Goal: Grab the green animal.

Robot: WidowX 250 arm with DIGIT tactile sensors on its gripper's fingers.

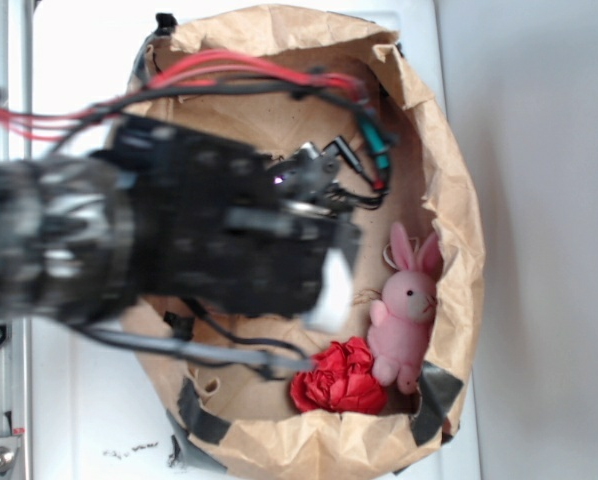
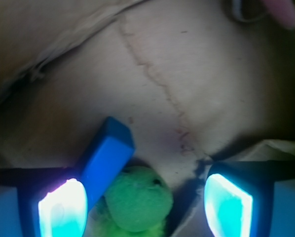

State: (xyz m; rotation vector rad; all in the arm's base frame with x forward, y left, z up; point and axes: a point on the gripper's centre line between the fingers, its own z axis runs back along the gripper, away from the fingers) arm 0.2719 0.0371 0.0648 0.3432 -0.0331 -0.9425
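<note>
In the wrist view the green animal (image 2: 137,200), a small fuzzy lime-green plush, lies on the brown paper floor between the two glowing pads of my gripper (image 2: 145,207). The jaws stand wide apart and open, with gaps on both sides of the toy. A blue rectangular block (image 2: 107,155) leans against the toy's left side, next to the left pad (image 2: 62,210). In the exterior view my black arm (image 1: 199,240) reaches down into the paper bag (image 1: 459,200) and hides the green animal and the gripper.
A pink plush bunny (image 1: 407,305) and a red fabric flower (image 1: 341,378) lie at the bag's lower right. Red and black cables (image 1: 269,78) run over the bag's top. The bunny's pink ear tip (image 2: 281,11) shows in the wrist view. The bag walls enclose everything.
</note>
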